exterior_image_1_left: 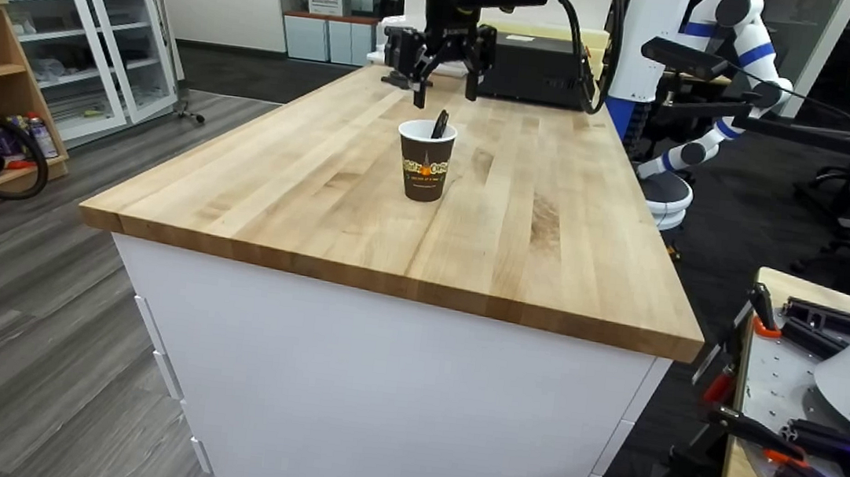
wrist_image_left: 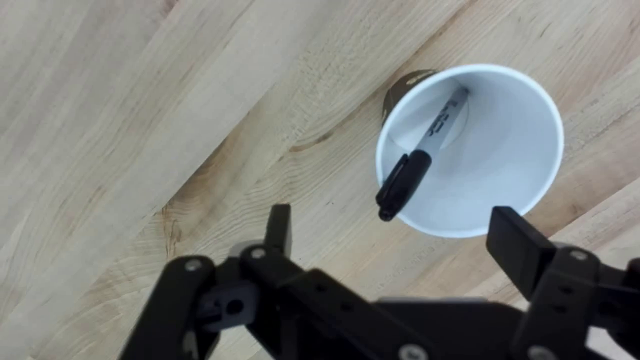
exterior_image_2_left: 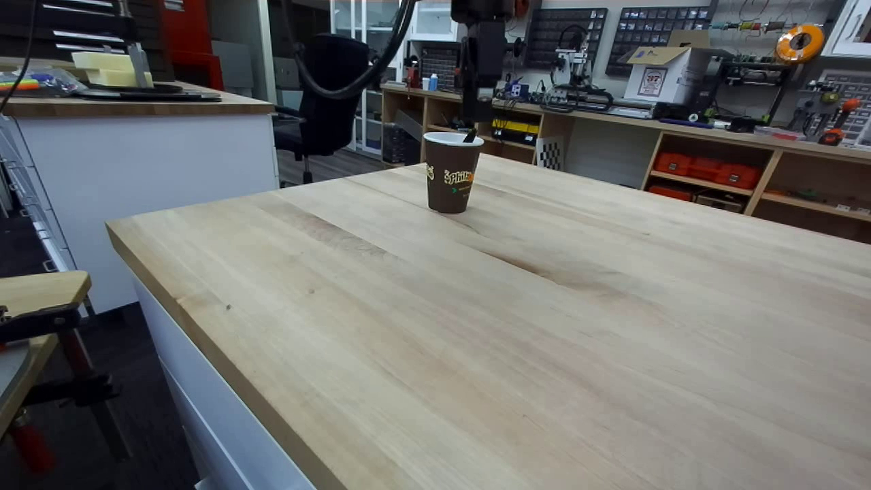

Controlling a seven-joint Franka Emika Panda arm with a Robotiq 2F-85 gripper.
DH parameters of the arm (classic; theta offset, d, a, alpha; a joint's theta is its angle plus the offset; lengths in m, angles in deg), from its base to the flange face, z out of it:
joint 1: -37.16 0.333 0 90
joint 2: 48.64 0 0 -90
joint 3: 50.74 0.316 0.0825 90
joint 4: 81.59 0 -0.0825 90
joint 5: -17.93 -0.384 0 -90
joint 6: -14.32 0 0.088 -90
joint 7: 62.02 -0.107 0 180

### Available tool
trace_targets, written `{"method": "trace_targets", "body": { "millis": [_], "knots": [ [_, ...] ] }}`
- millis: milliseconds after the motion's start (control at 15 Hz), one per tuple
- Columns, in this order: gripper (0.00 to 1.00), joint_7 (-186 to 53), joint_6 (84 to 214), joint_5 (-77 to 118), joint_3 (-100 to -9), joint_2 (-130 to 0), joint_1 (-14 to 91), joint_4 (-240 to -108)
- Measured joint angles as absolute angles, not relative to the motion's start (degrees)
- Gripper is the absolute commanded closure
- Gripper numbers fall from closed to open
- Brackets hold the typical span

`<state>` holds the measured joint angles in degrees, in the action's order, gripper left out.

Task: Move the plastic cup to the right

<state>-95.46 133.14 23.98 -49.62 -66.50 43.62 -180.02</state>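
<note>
Jutting from the plastic cup [exterior_image_1_left: 425, 163], a marker [wrist_image_left: 420, 159] leans; the empty hand [exterior_image_1_left: 444, 101] gapes wide, black box [exterior_image_1_left: 534, 72] beyond.

Under the spread jaws: desk [exterior_image_1_left: 302, 202], pale wood strips, white base [exterior_image_1_left: 393, 393] below. On it, lower than the jaws and apart from them: plastic cup [exterior_image_1_left: 425, 161], upright, dark brown with yellowish lettering, white-rimmed; in the wrist view, past the jaws' tips. Farther from the lens than the jaws in an exterior view, near the far end: black box [exterior_image_1_left: 530, 68]; beyond the jaws too, squat dark object [exterior_image_1_left: 397, 79], too small to identify. Brown streak [wrist_image_left: 202, 172] in the grain, past the jaws' tips toward the wrist view's left edge.
</note>
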Motion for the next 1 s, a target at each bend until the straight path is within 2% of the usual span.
{"method": "trace_targets", "body": {
  "millis": [1000],
  "knots": [
    [0.0, -96.0, 133.3, 25.6, -50.0, -67.2, 44.8, -181.8]
  ]
}}
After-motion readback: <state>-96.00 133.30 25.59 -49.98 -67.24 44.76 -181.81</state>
